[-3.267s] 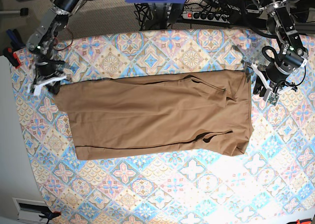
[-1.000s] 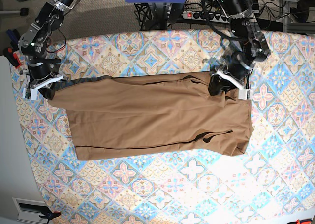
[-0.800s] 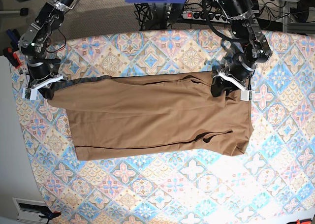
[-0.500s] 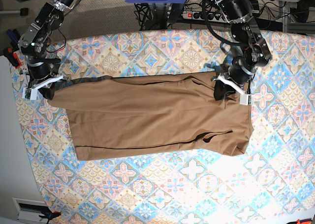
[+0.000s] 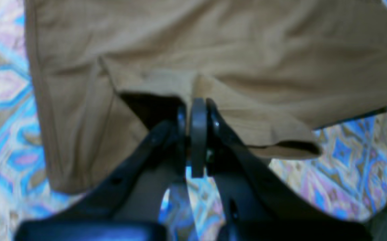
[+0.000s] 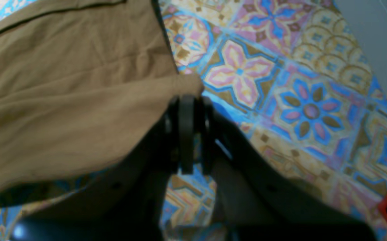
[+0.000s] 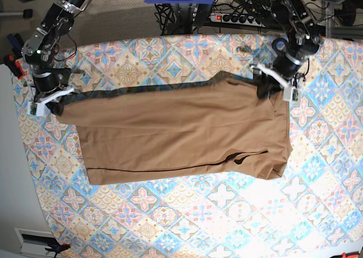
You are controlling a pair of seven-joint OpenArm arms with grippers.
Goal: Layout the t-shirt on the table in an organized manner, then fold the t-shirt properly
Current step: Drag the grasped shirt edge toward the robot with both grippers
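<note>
Basically both arms have a pinch on the far edge of the t-shirt (image 7: pixel 181 133), which lies flat across the middle of the desk (image 7: pixel 187 224). The left claw (image 7: pixel 271 87) is clenched on a fold of cloth near the collar end, and the right claw (image 7: pixel 50 101) is clamped tight on the corner at the other end. That edge looks lifted, with a dark shadow under it.

To do this step well, both arms should probably rise evenly and keep the edge taut, so it carries over straight toward the near edge without bunching.

A power strip (image 7: pixel 241 17) and cables sit behind the desk, and an orange clamp (image 7: pixel 16 66) is off to the side near the right arm. Nothing lies on the cloth's path.
</note>
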